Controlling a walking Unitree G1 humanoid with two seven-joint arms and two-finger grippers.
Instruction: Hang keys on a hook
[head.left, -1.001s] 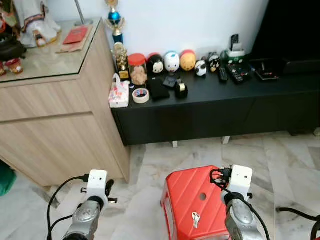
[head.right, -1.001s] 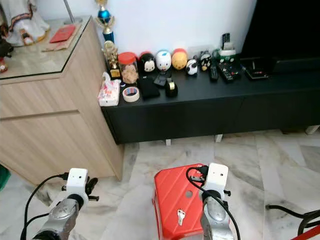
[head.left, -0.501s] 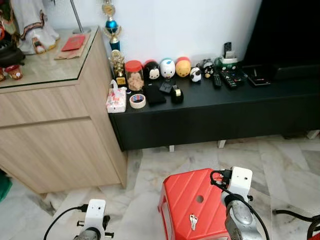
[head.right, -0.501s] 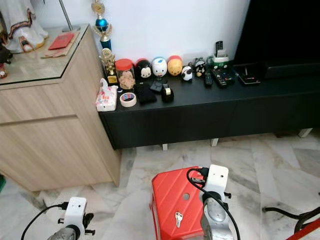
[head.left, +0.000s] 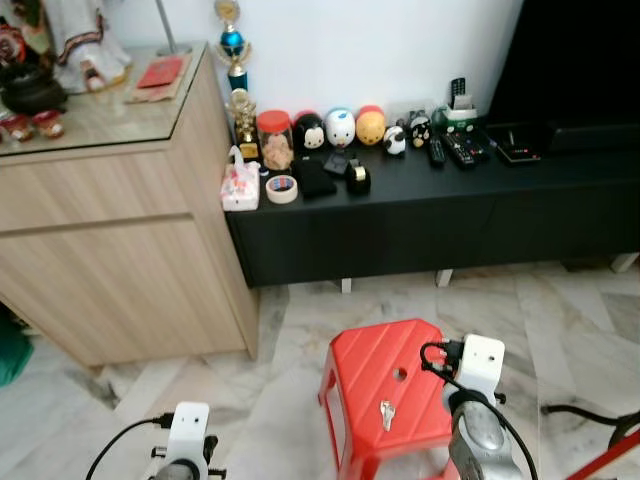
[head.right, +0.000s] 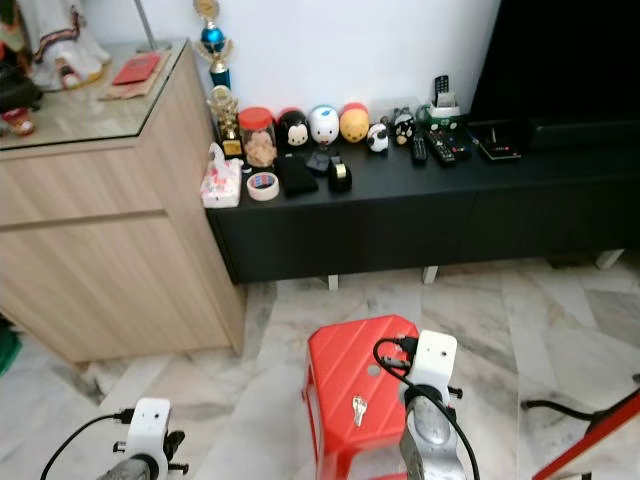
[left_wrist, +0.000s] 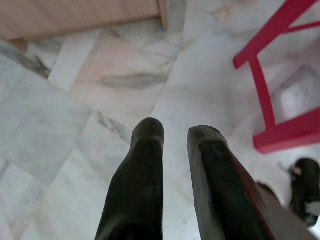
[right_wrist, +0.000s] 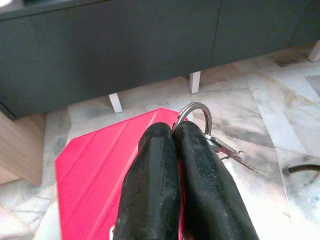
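Silver keys (right_wrist: 220, 146) on ring, pinched in jaws.

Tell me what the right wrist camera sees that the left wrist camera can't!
The right wrist view has the right tool pinched on a key ring with keys, the stool's red top, and a dark cabinet. The left wrist view has the left tool holding nothing, and a wooden cabinet. Both share the marble floor and the red stool.

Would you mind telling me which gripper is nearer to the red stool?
Right. The right gripper hangs over the red stool, shut on a key ring. The left gripper is beside it, over the marble floor.
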